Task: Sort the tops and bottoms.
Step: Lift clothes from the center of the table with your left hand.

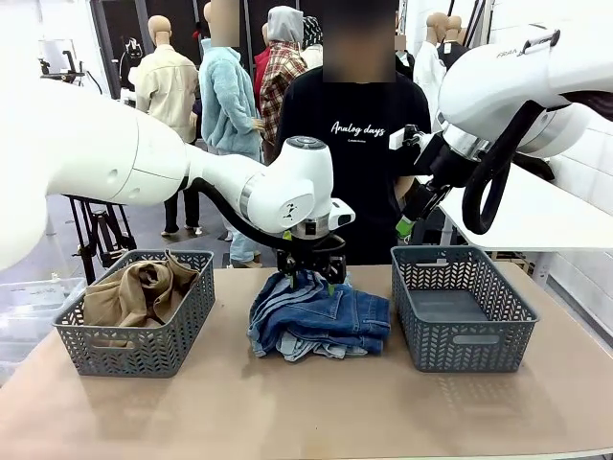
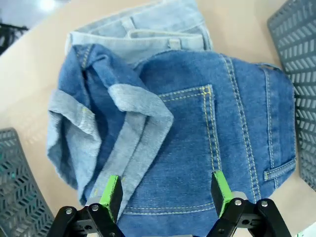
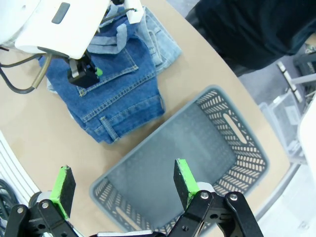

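The bottoms lie piled at the table's middle: a darker blue denim piece [image 1: 335,321] [image 2: 217,123] [image 3: 116,86] on top of a pale washed one [image 2: 143,29] [image 3: 160,42]. My left gripper [image 1: 324,270] [image 2: 166,193] hovers open just over the dark denim's middle, one green pad on each side of a stitched hem. A tan top [image 1: 139,287] fills the left grey basket [image 1: 134,345]. My right gripper [image 1: 410,220] [image 3: 123,185] is open and empty, raised high above the right grey basket [image 1: 460,340] [image 3: 197,148], which has nothing in it.
A person in a black T-shirt [image 1: 359,144] stands at the far edge behind the pile. The two baskets flank the denim, with their corners in the left wrist view [image 2: 296,39] [image 2: 15,197]. Bare tabletop [image 1: 306,412] stretches along the near side.
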